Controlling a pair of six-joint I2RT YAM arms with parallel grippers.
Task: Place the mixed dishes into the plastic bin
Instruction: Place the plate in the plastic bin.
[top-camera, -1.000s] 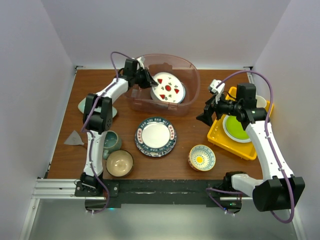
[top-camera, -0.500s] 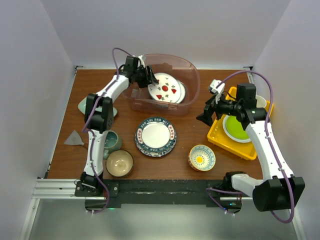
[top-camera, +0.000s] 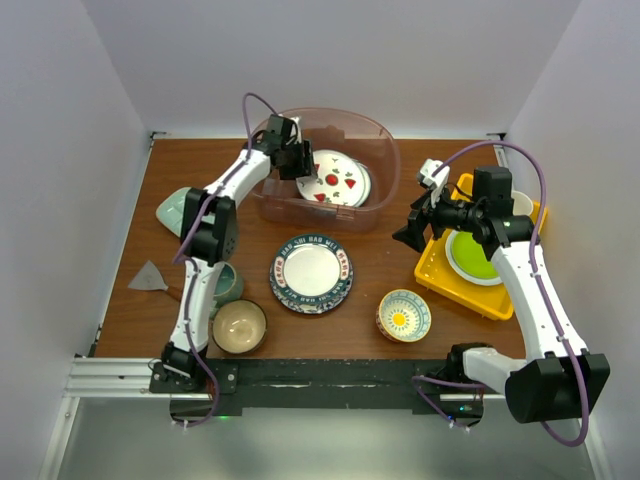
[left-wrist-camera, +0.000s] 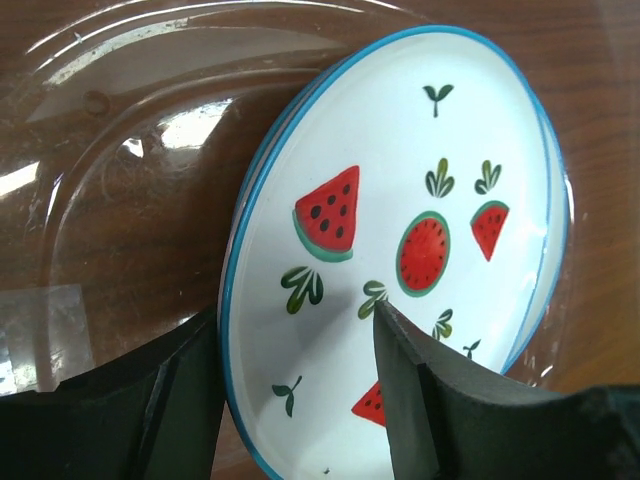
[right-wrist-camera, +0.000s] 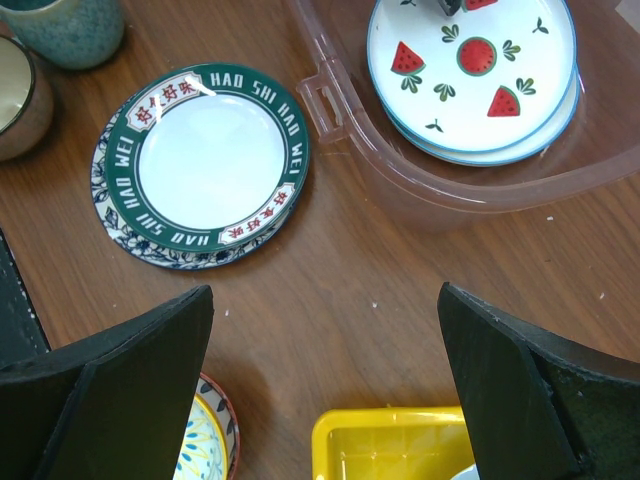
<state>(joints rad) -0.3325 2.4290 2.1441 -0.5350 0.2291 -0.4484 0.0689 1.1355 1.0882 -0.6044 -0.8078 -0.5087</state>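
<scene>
Overhead and wrist views. The brown wooden surface (top-camera: 365, 330) carries everything. At its far edge stands the plastic bin (top-camera: 290, 205), translucent and pinkish, by far the biggest vessel. At the right lies a flat yellow tray (top-camera: 440, 275) holding a lime-green plate (top-camera: 470, 255).

In the middle of the surface, near the bin's front wall, a green-rimmed plate (right-wrist-camera: 220, 160) rests on top of a blue-patterned plate (right-wrist-camera: 128, 243). Its rim carries white capitals, of which "HAO SHI" and "WEI" are legible, plus red panels of Chinese characters too small to read.

The white plate with watermelon marks (left-wrist-camera: 420, 180) lies inside the bin, on another plate of which only the edge shows.

A mint dish (top-camera: 172, 210) sits at the left edge, partly behind the left arm. A tan bowl (top-camera: 239, 326) and a teal mug (top-camera: 225, 282) stand close together near the left arm, and a small patterned bowl (top-camera: 404, 315) with a yellow centre stands front right.

Left claw (left-wrist-camera: 295, 320) is inside the bin, its fingers spread to either side of the watermelon plate's rim, wider than the rim and not clamped on it. Right claw (top-camera: 410, 235) is spread wide and holds nothing, above bare surface between bin and tray.
</scene>
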